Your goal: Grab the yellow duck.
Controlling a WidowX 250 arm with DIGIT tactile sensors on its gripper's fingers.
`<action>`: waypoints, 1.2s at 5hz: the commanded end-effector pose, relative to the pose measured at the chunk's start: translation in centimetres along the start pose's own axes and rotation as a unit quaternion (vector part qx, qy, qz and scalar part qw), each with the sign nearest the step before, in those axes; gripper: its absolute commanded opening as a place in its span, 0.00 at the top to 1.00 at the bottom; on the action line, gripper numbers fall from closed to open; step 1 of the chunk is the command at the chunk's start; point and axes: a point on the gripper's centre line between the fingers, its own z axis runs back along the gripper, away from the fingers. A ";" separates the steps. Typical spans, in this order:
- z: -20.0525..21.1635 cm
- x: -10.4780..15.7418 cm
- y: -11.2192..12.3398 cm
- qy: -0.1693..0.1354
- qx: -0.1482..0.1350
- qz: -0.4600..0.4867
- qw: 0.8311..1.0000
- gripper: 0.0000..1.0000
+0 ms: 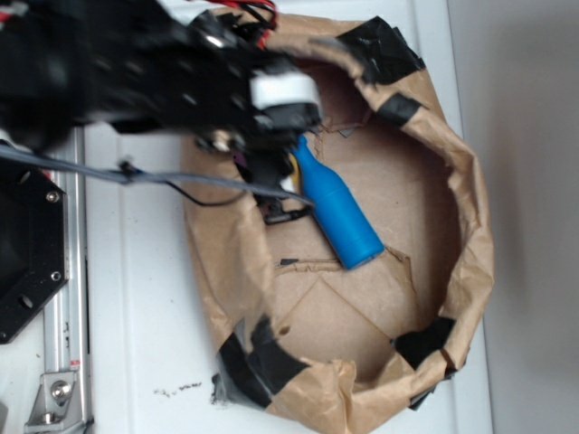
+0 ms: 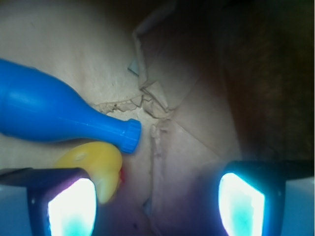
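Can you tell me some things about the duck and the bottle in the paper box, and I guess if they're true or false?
1. The blue bottle lies on its side. True.
2. The yellow duck sits far from the bottle. False: it lies right by the bottle's cap, under its neck.
3. The gripper is shut on the duck. False: its fingers stand apart, the duck beside one finger.
4. Both toys lie inside the brown paper walls. True.
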 end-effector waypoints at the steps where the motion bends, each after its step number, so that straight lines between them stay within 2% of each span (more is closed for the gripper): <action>1: -1.0 -0.7 -7.1 0.016 -0.028 -0.097 0.995 0.00; 2: 0.2 -1.5 -7.9 0.002 -0.032 -0.106 0.994 0.00; 3: 0.4 -1.6 -7.1 0.003 -0.050 -0.094 0.994 0.16; 4: 0.4 -1.5 -6.2 0.000 -0.061 -0.077 0.995 1.00; 6: 1.1 -1.7 -5.4 -0.010 -0.049 -0.069 0.996 1.00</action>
